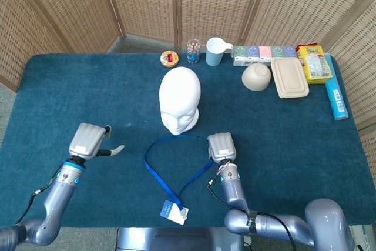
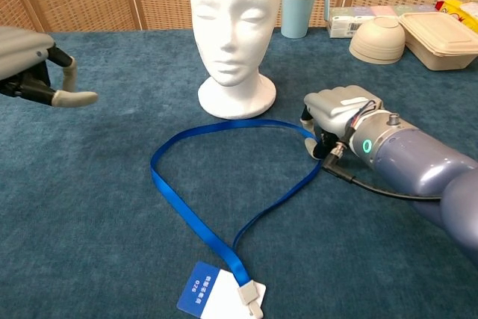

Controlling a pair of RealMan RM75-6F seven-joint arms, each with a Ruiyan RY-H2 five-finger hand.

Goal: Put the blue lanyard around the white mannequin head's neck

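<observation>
The white mannequin head stands upright at mid-table, facing me. In front of it the blue lanyard lies as an open loop on the cloth, its badge nearest me. My right hand grips the loop's right bend, fingers curled over the strap just right of the head's base. My left hand hovers left of the loop with its fingers apart and thumb out, holding nothing and well apart from the strap.
Along the far edge stand a small tin, a glass jar, a pale blue mug, a row of small cartons, a bowl, a lidded tray, a yellow packet and a blue tube.
</observation>
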